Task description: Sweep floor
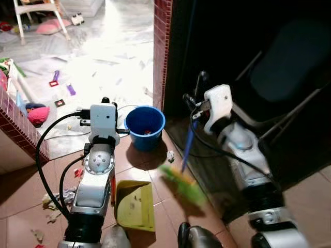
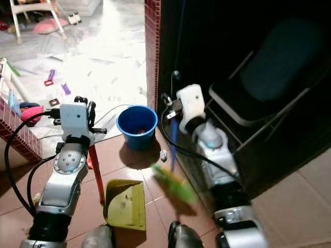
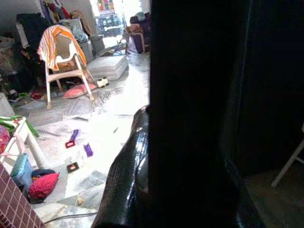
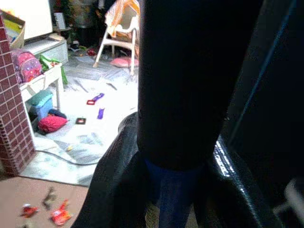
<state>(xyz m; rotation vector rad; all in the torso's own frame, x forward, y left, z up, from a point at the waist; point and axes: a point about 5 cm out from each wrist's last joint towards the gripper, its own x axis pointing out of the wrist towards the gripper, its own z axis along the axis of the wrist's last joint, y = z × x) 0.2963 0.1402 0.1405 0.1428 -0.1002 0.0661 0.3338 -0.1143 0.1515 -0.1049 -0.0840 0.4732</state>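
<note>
Leftmost, scraps of litter (image 1: 54, 199) lie on the terracotta tiles beside the robot's left arm, well apart from the broom head. Next comes the left gripper (image 2: 89, 114), raised over the floor with a red handle (image 2: 95, 165) running down from it toward the yellow dustpan (image 1: 135, 205), which rests flat on the tiles with its mouth toward the robot's right; the fingers seem wrapped about that handle, though the left wrist view is too dark to confirm it. Beyond the pan stands a blue bucket (image 1: 145, 125) against the foot of the brick pillar (image 1: 161, 51), and just past it a small crumpled scrap (image 1: 170, 155) sits on the tile. Further right, the right gripper (image 1: 192, 103) is pinching the blue broom handle (image 1: 187, 147), the right wrist view showing the shaft clamped between its fingers. That handle slants down and toward the robot, ending in blurred green bristles (image 1: 182, 183) just beside the pan's open edge. So the sweep likely turns on this: the crumpled scrap lies ahead of the bristles, the pan to their left, and the right arm alone can drag debris across.
</note>
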